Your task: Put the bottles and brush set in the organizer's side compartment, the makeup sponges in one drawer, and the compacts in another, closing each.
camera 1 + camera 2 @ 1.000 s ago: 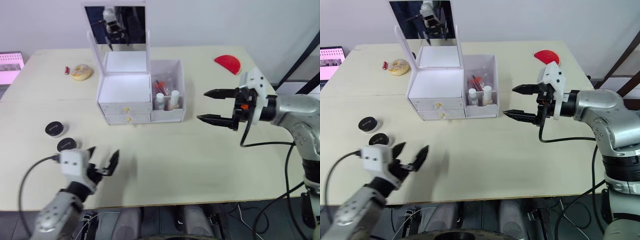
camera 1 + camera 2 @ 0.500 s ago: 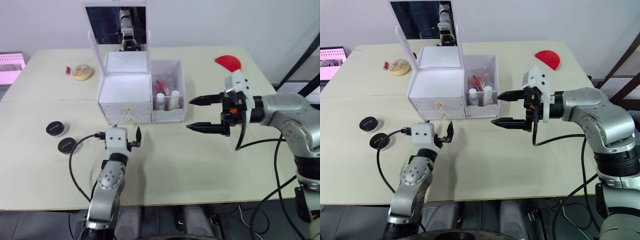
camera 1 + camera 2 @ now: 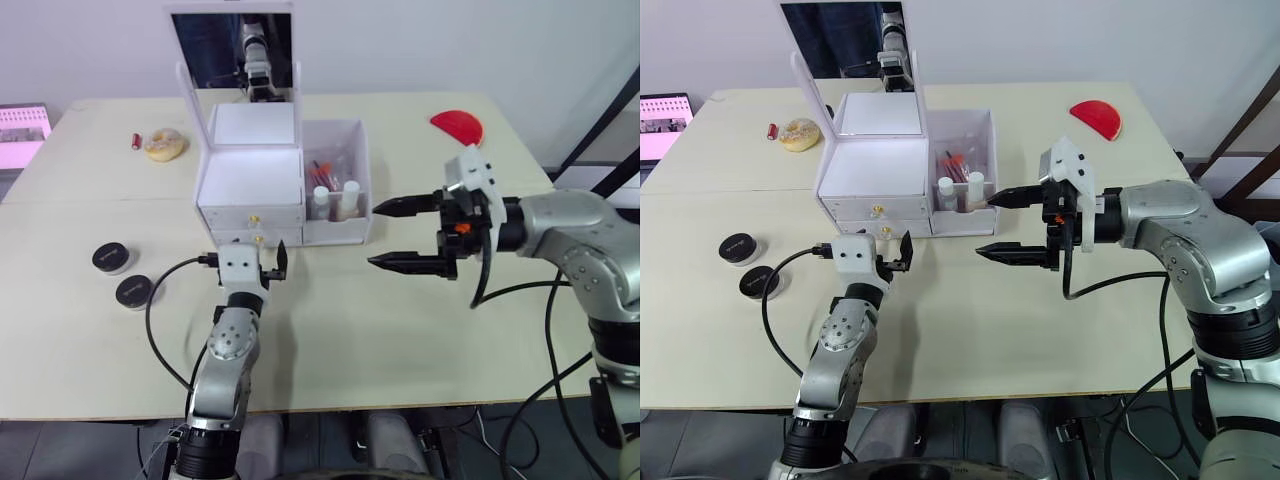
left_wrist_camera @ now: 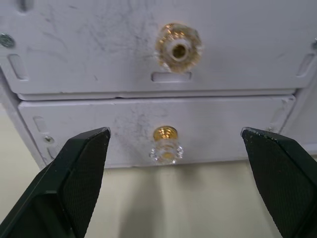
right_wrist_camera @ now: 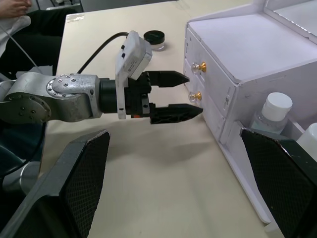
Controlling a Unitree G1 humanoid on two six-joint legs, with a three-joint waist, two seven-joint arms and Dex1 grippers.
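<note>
The white organizer (image 3: 250, 180) stands with its mirror lid up and both drawers shut. Its side compartment (image 3: 362, 178) holds two white-capped bottles (image 3: 319, 201) and a brush set (image 3: 325, 170). My left gripper (image 3: 270, 262) is open right in front of the drawers, its fingers either side of the lower drawer's gold knob (image 4: 165, 146) and a little short of it; the upper knob (image 4: 177, 47) is above. My right gripper (image 3: 373, 235) hangs open just right of the side compartment. Two black compacts (image 3: 110, 258) (image 3: 132, 291) lie at the left. A beige donut (image 3: 162, 144) and a red sponge (image 3: 456, 127) lie farther back.
A small red item (image 3: 133, 140) lies beside the beige donut. A pink-screened device (image 3: 20, 132) sits at the table's far left corner. A black cable (image 3: 165, 300) loops from my left wrist over the table near the compacts. Bare tabletop (image 3: 400, 330) stretches in front of the organizer.
My left arm has swung from the table's near edge forward to the drawer fronts. My right gripper has moved left toward the side compartment, staying open.
</note>
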